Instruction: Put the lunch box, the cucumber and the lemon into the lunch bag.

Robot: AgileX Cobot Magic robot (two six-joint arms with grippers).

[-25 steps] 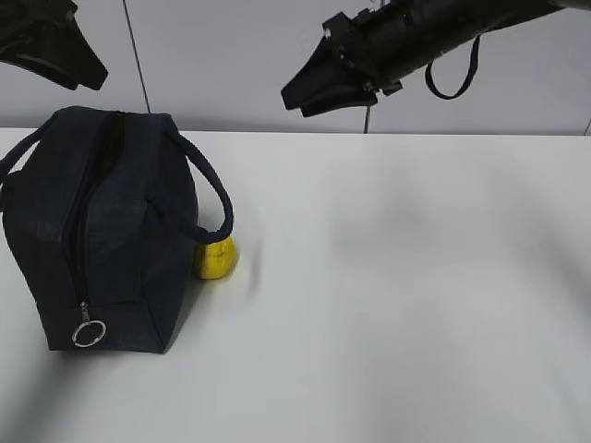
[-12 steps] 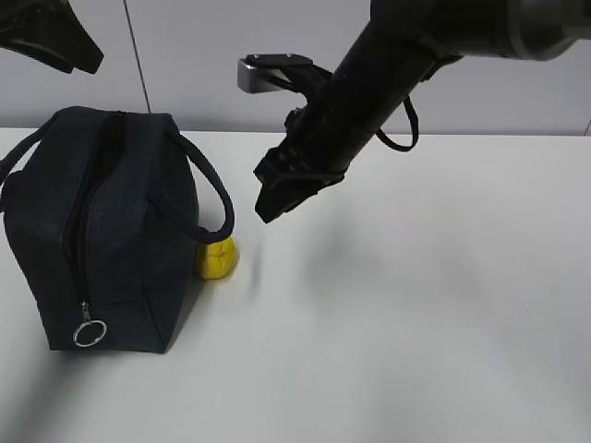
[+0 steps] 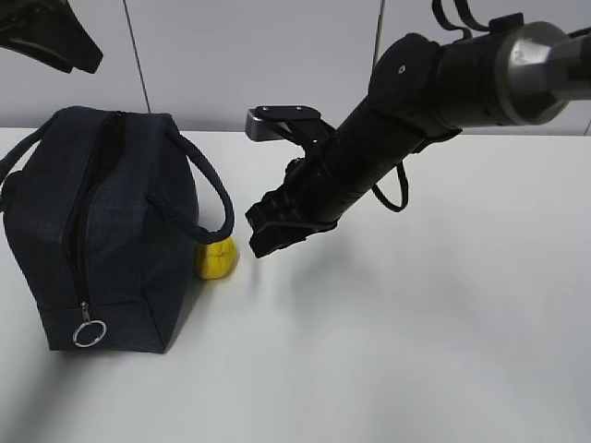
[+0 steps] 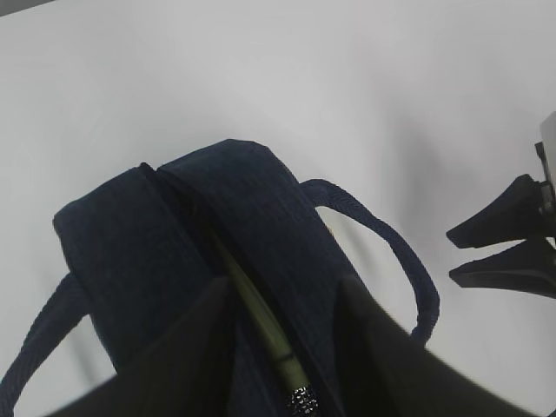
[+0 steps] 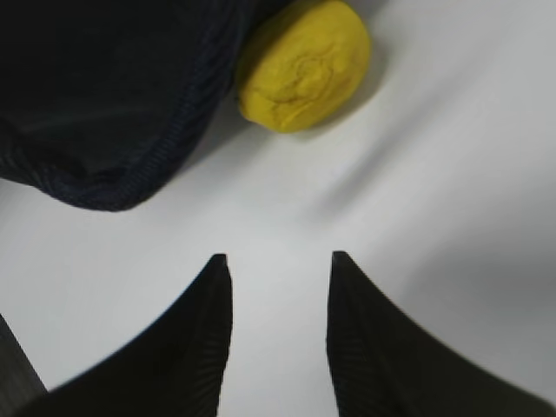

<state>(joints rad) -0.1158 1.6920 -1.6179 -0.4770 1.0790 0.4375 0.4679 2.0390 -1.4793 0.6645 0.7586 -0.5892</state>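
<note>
Reaching toward the lemon at lower left-centre of the exterior view, the right gripper hangs just to its right, not touching yet. In the right wrist view its two dark jaws stand apart w/ nothing between them, only bare white table, and the lemon sits at the top of the frame, ahead of the tips.

Lemon lies on the table against the lunch bag, tucked under the right-hand loop handle. So it's clearly not packed.

The bag stands upright at left of the exterior view, ring pull down at the lower front corner, so the zip looks run open. In the left wrist view a slit shows along the bag top w/ a pale greenish edge inside; could be the lunch box lid or the lining, can't tell which.

Lunch box & cucumber aren't visible anywhere on the table. My guess: both already inside, lemon is the last item. Not confirmed, since the interior is mostly hidden.

Left gripper sits at the upper left corner, above the bag; its jaws frame the bottom of the left wrist view, parted and empty.

Left to do: grasp lemon, lift, drop through the top slit.
</note>
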